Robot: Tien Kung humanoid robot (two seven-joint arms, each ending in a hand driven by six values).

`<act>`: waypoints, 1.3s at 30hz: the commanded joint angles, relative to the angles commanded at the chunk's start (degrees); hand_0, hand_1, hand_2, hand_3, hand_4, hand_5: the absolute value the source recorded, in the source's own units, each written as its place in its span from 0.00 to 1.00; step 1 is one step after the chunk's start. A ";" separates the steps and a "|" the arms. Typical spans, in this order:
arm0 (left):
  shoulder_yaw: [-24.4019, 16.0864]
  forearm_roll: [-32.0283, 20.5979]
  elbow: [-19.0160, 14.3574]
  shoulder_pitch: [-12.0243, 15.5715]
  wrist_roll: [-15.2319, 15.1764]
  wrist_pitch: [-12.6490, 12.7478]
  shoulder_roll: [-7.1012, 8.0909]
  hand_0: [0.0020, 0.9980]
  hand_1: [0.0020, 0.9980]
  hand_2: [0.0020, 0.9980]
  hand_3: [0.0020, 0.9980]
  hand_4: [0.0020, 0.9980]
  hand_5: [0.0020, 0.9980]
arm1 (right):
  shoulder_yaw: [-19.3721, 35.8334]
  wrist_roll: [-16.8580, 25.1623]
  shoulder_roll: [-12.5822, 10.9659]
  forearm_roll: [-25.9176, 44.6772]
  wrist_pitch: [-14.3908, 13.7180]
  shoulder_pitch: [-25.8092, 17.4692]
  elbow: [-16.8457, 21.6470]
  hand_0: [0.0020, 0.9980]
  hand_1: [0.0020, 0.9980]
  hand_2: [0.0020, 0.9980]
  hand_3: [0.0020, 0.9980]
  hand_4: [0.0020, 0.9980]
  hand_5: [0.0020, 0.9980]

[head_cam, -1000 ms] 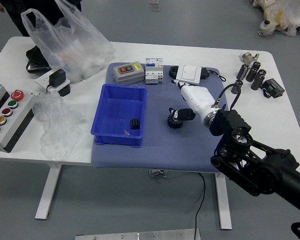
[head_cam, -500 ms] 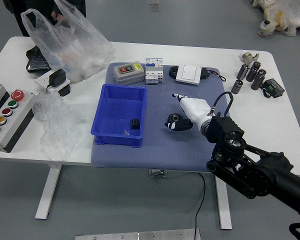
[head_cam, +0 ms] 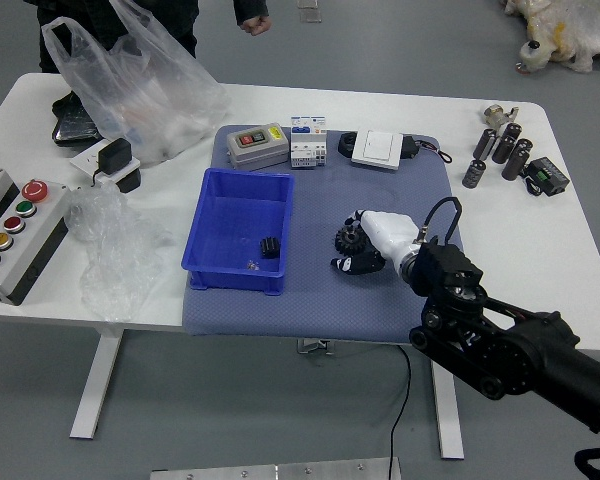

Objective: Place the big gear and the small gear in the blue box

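"Big gear (head_cam: 350,240) is lying where?"
"Between the blue box (head_cam: 220,279) and the mat (head_cam: 310,312)'s right edge; the right hand (head_cam: 388,237)'s fingers are standing open around it."
"Small gear (head_cam: 270,247)?"
"Sitting inside, by the box's right edge."

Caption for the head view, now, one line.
Robot's right hand around the big gear on the blue mat; small gear already in the blue box.

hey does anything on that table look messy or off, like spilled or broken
Nothing looks spilled or broken. The untidy part is the left side: a clear plastic bag slumps over the table's far edge, and crumpled clear film lies beside the button box, perhaps leftover packaging.
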 joint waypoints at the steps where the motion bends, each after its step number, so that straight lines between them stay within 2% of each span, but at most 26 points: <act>1: 0.02 -0.01 0.00 0.00 -0.02 -0.02 -0.01 0.61 0.46 0.49 0.63 0.65 0.34 | -0.13 -0.02 0.02 -0.06 -0.38 0.01 0.02 0.25 0.48 0.46 0.51 0.67 0.12; 5: -0.09 0.08 0.00 0.03 -0.03 -0.11 -0.05 0.61 0.46 0.49 0.63 0.65 0.34 | -0.43 -0.17 0.08 -0.48 -1.67 0.08 0.00 0.25 0.48 0.46 0.51 0.67 0.12; 6: -0.14 0.12 0.00 0.03 -0.03 -0.13 -0.05 0.61 0.46 0.49 0.63 0.65 0.34 | -0.46 -0.23 0.09 -0.61 -1.86 0.10 -0.03 0.23 0.47 0.41 0.46 0.60 0.07; 11: -0.26 0.18 0.00 0.09 -0.04 -0.26 -0.08 0.61 0.46 0.49 0.63 0.65 0.34 | -0.19 -0.29 -0.12 -1.49 -2.78 0.26 0.16 0.23 0.47 0.41 0.46 0.60 0.07; 12: -0.30 0.20 0.00 0.10 -0.04 -0.27 -0.08 0.61 0.46 0.49 0.63 0.65 0.34 | -0.02 -0.26 -0.23 -1.67 -2.90 0.31 0.31 0.23 0.48 0.41 0.46 0.57 0.06; 22: -0.64 0.51 0.00 0.40 0.20 -0.34 -0.01 0.61 0.46 0.49 0.63 0.65 0.34 | 2.55 0.10 -1.54 -3.67 -3.97 3.12 4.29 0.23 0.48 0.41 0.46 0.56 0.06; 25: -0.79 0.65 0.00 0.46 0.32 -0.33 0.02 0.61 0.46 0.49 0.63 0.65 0.34 | 1.86 1.65 -0.87 -2.46 -5.74 5.06 4.85 0.23 0.48 0.41 0.45 0.57 0.06; 29: -0.84 0.64 0.00 0.49 0.41 -0.31 0.04 0.61 0.46 0.49 0.63 0.65 0.34 | -0.61 5.81 0.88 1.79 -8.67 6.79 5.18 0.23 0.48 0.41 0.45 0.57 0.06; 30: -0.84 0.61 0.00 0.51 0.43 -0.29 0.04 0.61 0.46 0.49 0.63 0.65 0.34 | -1.63 7.03 1.33 2.97 -9.50 7.16 5.22 0.23 0.48 0.50 0.47 0.58 0.05; 33: -0.87 0.62 0.00 0.53 0.49 -0.27 0.07 0.61 0.46 0.49 0.63 0.65 0.34 | -4.49 10.38 2.38 5.96 -11.23 8.10 4.87 0.23 0.48 0.50 0.47 0.58 0.05; 35: -0.88 0.62 0.00 0.53 0.50 -0.25 0.10 0.61 0.46 0.49 0.63 0.65 0.34 | -5.96 11.73 2.97 7.29 -11.39 8.44 4.20 0.23 0.48 0.50 0.47 0.58 0.05; 36: -0.87 0.62 0.00 0.52 0.50 -0.25 0.11 0.61 0.46 0.49 0.63 0.65 0.34 | -6.36 12.04 3.18 7.72 -11.23 8.48 3.89 0.25 0.52 0.59 0.51 0.56 0.07; 39: -0.91 0.62 0.00 0.51 0.50 -0.22 0.13 0.61 0.46 0.49 0.63 0.65 0.34 | -6.75 12.67 3.55 8.92 -10.88 8.13 3.08 0.25 0.52 0.59 0.51 0.56 0.07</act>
